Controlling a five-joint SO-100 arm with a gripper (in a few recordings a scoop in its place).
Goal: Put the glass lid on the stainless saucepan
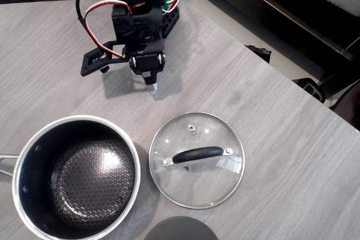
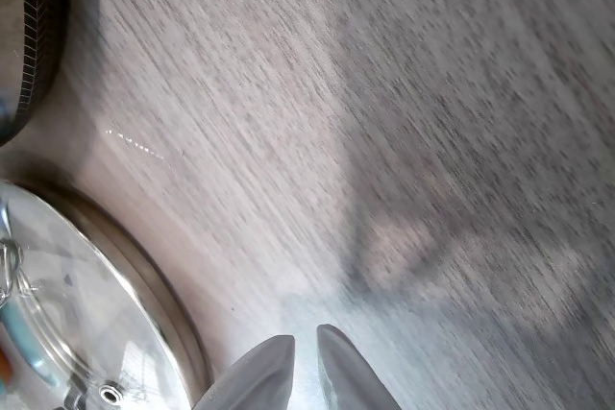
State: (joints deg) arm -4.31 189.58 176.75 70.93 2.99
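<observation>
From the overhead view we look straight down on the grey table (image 1: 270, 116), far enough to take in the whole work area. From the wrist view we look steeply down past the gripper (image 2: 305, 348), close to the tabletop. Both views share the glass lid (image 1: 197, 159) and adjacent table.

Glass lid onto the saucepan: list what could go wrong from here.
1. The gripper looks nearly shut; unless it opens, it may miss the glass lid's arched black handle.
2. The stainless saucepan lies close beside the lid, so a low carry could clip its rim.
</observation>
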